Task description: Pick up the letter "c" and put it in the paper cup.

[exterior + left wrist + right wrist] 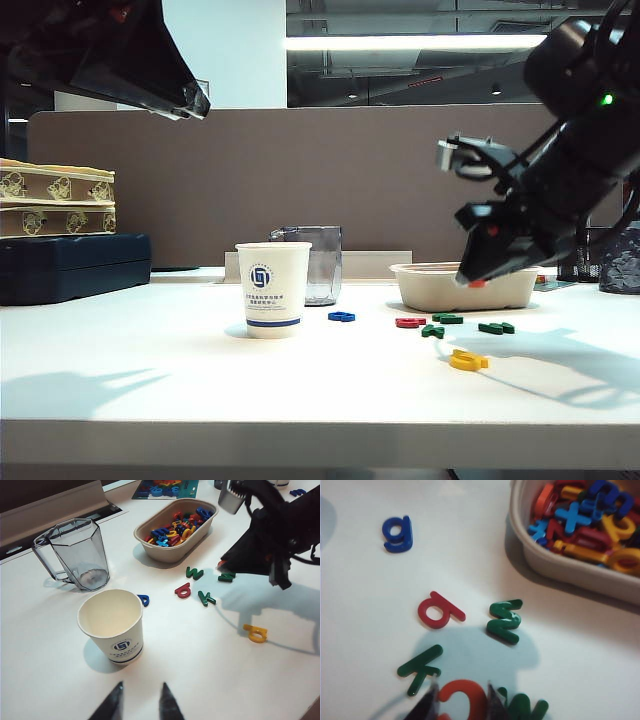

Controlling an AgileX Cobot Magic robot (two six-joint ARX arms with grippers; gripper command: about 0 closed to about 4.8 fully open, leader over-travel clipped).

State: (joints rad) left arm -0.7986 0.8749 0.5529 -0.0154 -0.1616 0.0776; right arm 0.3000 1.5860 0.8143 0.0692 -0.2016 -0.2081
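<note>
My right gripper [462, 700], raised at the exterior view's right, pinches the letter "c" [462, 696] (orange-red). My left gripper [141, 702], upper left, hangs parted, holding nothing. The paper cup [273, 288] stands left of centre.

White paper cup [273, 288] bearing a blue round logo and small blue text, too small to read. Loose flat plastic letters on the white table [360, 610]: blue "g" [398, 534], dark red "a" [439, 611], green "k" [420, 668].
</note>
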